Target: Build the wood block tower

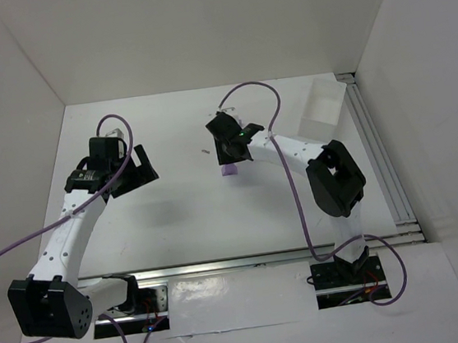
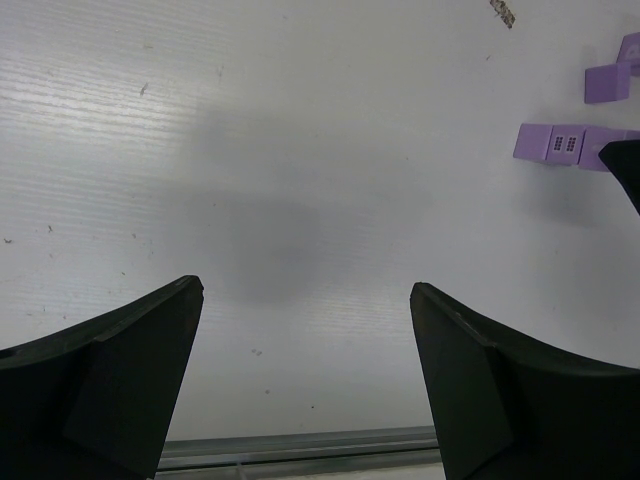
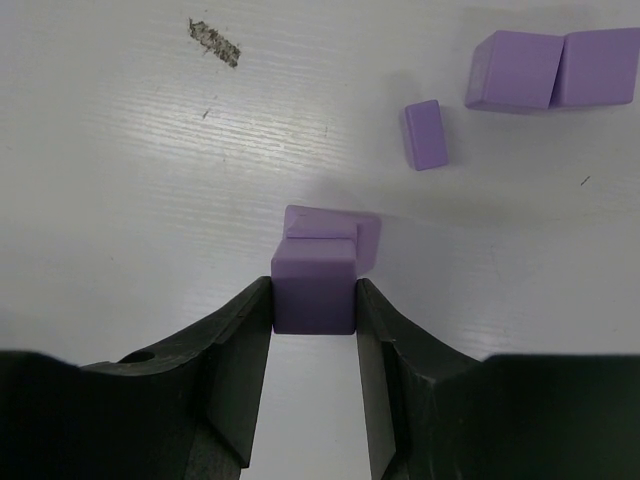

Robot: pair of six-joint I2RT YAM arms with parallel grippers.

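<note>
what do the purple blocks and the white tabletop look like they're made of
The small lilac cube gripped in the right tool looks like painted wood, possibly plastic: flat matte colour, crisp edges, no grain showing. The white tabletop is probably fluted plastic sheet: fine parallel ribs run across it, with a faint sheen.

A wood block (image 3: 314, 272) sits between the jaws of the right gripper (image 3: 314, 300), on top of a stack of blocks. Farther back, rightward on the bench (image 3: 120, 200), lie a small block (image 3: 425, 133) and a touching pair (image 3: 512, 70).
</note>
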